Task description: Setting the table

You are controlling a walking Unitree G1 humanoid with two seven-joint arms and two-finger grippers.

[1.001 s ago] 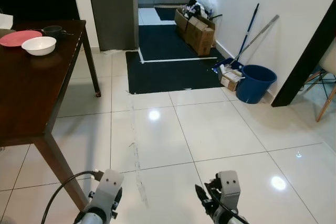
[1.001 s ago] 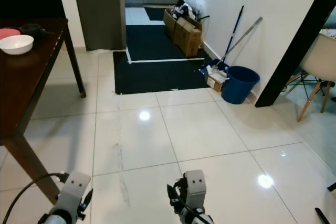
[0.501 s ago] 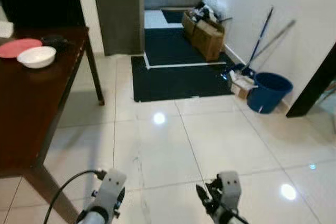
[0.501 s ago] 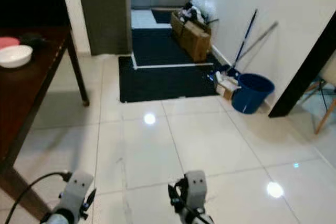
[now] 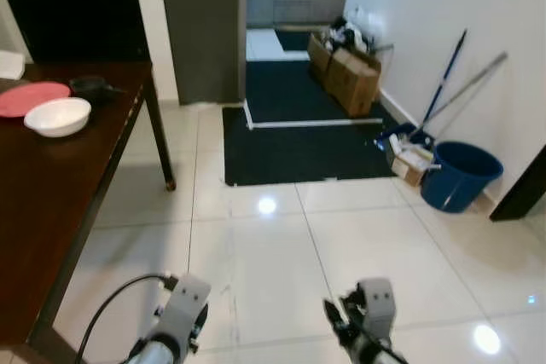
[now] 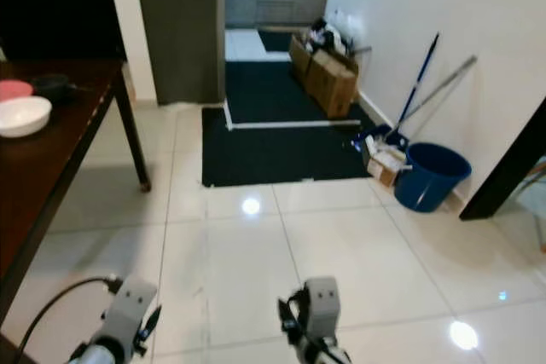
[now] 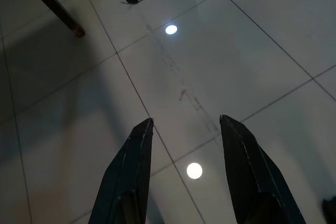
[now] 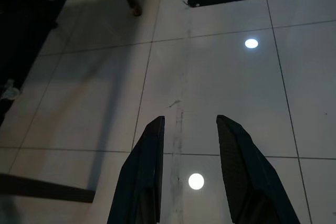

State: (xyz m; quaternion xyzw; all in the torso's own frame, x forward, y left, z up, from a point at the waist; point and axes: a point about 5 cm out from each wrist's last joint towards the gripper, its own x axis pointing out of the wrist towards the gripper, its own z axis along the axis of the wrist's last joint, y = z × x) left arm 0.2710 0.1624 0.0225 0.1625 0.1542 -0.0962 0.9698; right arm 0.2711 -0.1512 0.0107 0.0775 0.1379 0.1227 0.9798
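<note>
Left eye view — tabletop (image 5: 60, 176): dark brown wood, on the robot's left, one leg standing on the pale tiled floor (image 5: 358, 236).
White bowl (image 5: 57, 116): on the tabletop near its far end, empty as far as can be seen.
Pink plate (image 5: 30, 98): on the tabletop, just beyond the white bowl and touching or nearly touching it.
Dark mug (image 5: 90, 86): on the tabletop, near its far corner, beside the pink plate.
Black mat (image 5: 299, 130): on the floor past the tabletop's far leg, running toward a doorway.
Blue bucket (image 5: 461, 176): on the floor well to the right of the tabletop, by the white wall, with a mop and a pole leaning beside it.
Cardboard boxes (image 5: 350, 74): against the same wall, beyond the bucket.
Left hand (image 5: 175, 321): high over the floor, off the tabletop's near edge.
Right hand (image 5: 363, 326): high over the floor, further from the tabletop.

Left wrist view — left hand (image 7: 186, 145): fingers spread apart, holding nothing, above floor tiles.

Right wrist view — right hand (image 8: 189, 145): fingers parted and empty, above floor tiles; a tabletop leg stands beyond.
</note>
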